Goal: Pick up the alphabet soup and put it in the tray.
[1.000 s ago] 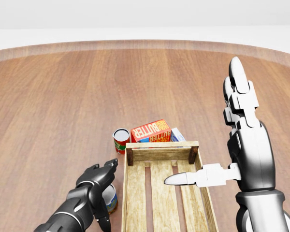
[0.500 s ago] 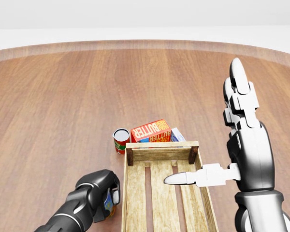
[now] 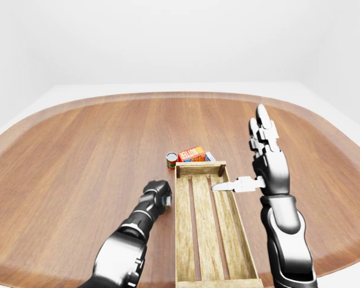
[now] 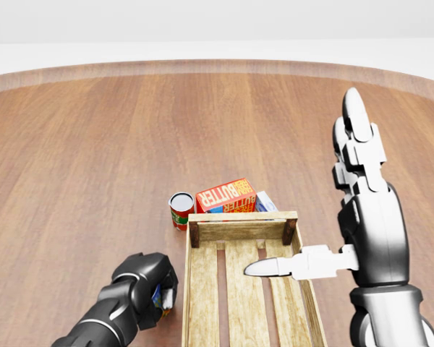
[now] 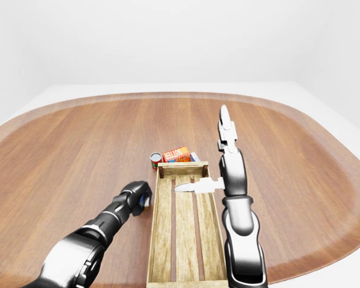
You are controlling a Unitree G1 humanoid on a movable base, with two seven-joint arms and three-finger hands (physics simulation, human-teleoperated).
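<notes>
The wooden table (image 4: 94, 144) fills the head view, with wide bare room at 9 and 12 o'clock of the things; the slatted tray (image 4: 242, 225) lies in the lower middle, its long axis running from 12 to 6 o'clock, nothing inside on the slats that show; its left wall stands just beside the left hand (image 4: 146, 285), at about 3 o'clock from it. The right hand (image 4: 347, 217) hangs over the right wall of the tray with fingers released, two of them pointing to 12 o'clock and the thumb to 9 o'clock across the slats; it holds nothing. The left hand is the nearer one: its fingers are clenched round a small can (image 4: 161, 298), which I judge to be the alphabet soup, mostly hidden, only a bit of blue label showing; its axis I cannot tell. The coming move seems short: lift, then carry toward 3 o'clock over the wall; the wall edge is the thing to clear. Beyond the far end of the tray, at 12 o'clock, stand a butter box (image 4: 226, 195) and a red can (image 4: 181, 208), well apart from the hand.
</notes>
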